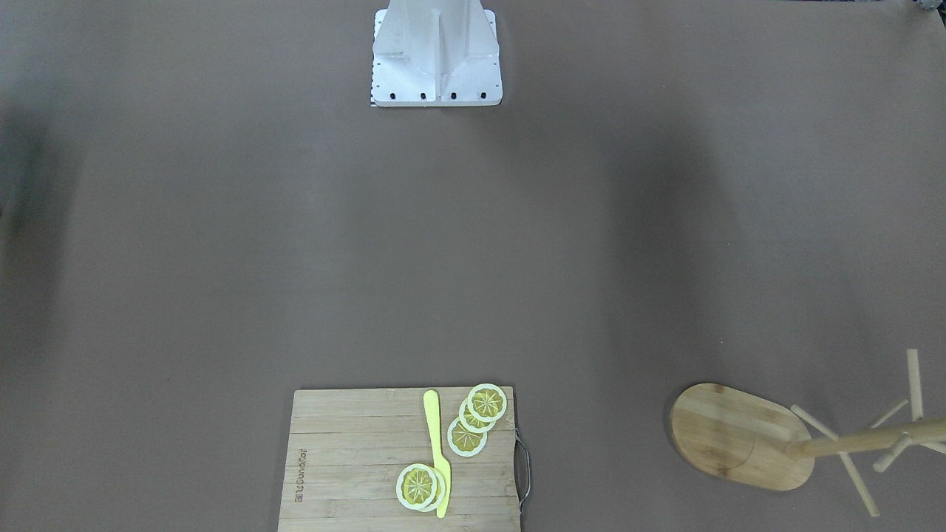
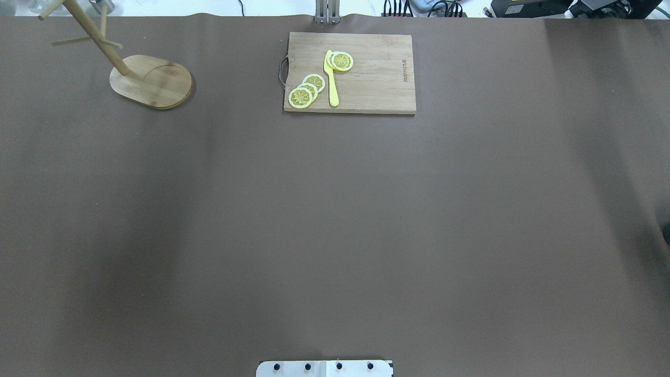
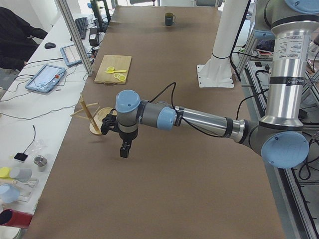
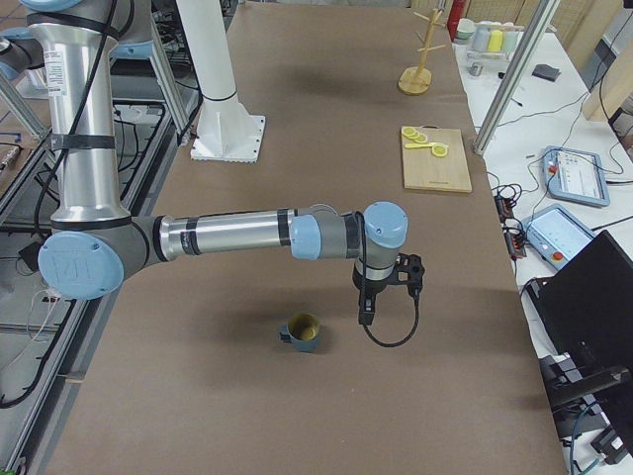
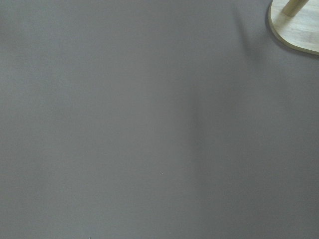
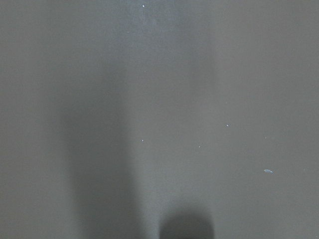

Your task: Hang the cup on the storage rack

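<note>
cup [image 4: 303, 333] upright near right hand [image 4: 365, 312] — that hand, left hand [image 3: 123, 149]: apart; board [image 2: 366, 89] lettering illegible.

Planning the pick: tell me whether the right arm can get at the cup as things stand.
Probably yes. The cup stands upright on the table, and the right gripper hangs close beside it with nothing between them.
</note>
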Available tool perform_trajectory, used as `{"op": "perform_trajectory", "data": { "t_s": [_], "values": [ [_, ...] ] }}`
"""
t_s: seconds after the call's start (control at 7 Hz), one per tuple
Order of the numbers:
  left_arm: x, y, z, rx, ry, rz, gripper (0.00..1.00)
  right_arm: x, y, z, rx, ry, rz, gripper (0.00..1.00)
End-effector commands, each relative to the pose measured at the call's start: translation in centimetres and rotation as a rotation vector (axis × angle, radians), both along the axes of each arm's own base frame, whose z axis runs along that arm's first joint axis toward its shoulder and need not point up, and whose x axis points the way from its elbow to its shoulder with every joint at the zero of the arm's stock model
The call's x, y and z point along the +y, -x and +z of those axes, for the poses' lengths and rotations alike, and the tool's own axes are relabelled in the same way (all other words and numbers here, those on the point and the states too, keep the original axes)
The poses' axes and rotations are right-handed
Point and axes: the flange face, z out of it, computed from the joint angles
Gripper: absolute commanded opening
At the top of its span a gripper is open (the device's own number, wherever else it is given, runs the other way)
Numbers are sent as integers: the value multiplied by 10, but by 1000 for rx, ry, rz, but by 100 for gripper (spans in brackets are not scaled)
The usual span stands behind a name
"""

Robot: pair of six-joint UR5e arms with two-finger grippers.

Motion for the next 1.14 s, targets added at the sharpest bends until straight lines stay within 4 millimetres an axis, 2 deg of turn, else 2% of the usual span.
{"op": "perform_trajectory", "data": {
  "t_s": [0.0, 0.29, 0.43, 0.57, 0.71, 1.0],
  "values": [
    [0, 0, -3, 0, -6, 0, 98, 14, 0, 14, -11, -10, -37, 100],
    [1, 0, -2, 1, -4, 2, 98, 40, 0, 33, -49, 7, -63, 100],
    [1, 0, -1, 1, -4, 3, 98, 45, -1, 37, -49, -4, -84, 100],
    [1, 0, -3, 1, -8, 3, 98, 61, -1, 55, -52, -12, -131, 100],
    [1, -1, 0, 1, -4, 5, 98, 65, -2, 69, -55, -18, -166, 100],
    [3, 0, -9, 2, -15, 2, 98, 80, -2, 87, -57, 11, -169, 100]
  ]
}}
